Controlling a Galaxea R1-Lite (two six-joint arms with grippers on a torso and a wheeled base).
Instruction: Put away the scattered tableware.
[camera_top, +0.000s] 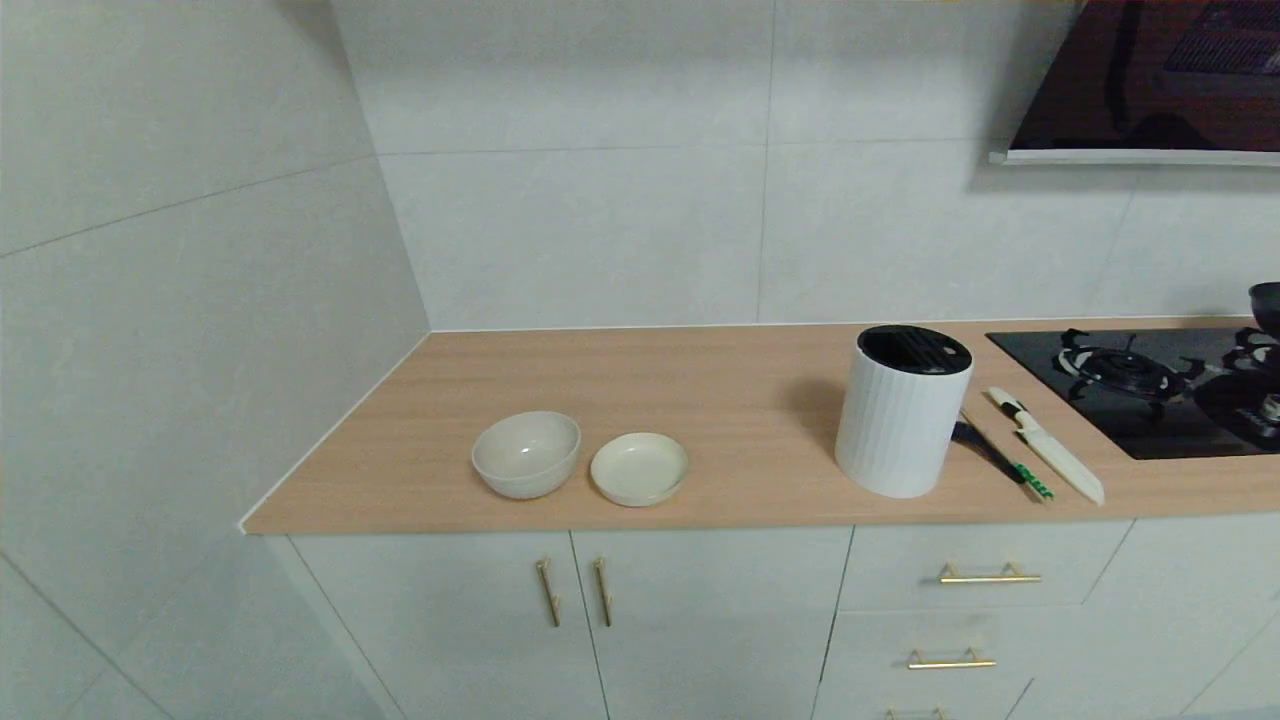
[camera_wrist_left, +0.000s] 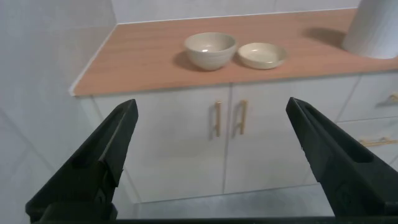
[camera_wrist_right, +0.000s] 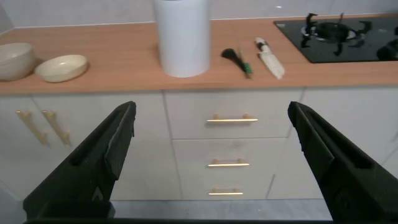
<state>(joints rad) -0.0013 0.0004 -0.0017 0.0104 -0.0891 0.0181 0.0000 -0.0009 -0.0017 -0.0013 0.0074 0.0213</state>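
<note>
The bowl (camera_top: 526, 453) and the shallow dish (camera_top: 639, 467) stand just beside each other on the wooden table (camera_top: 720, 380), near its front edge and above the two cabinet doors (camera_top: 575, 620). Well apart from them, toward the right, the tall white holder (camera_top: 903, 410) stands upright. It stands between the two dishes and the cutlery. Just beside the holder lies a dark-handled utensil (camera_top: 1000, 458), and next to that, a little apart, a knife (camera_top: 1047, 445) with a white blade. The black stove (camera_top: 1140, 385) is set into the table near the knife, and a dark hood (camera_top: 1150, 80) hangs on the wall above it.

The head view looks down on the black slotted top of the holder. The left wrist view faces the cabinet doors, with the bowl and dish higher up on the table. The left tool (camera_wrist_left: 211, 109) is above table level, with its fingers spread wide and gripping nothing. The right wrist view faces the drawers (camera_wrist_right: 227, 140) under the holder, utensil and knife. The right tool (camera_wrist_right: 211, 109) is also spread wide and grips nothing.
</note>
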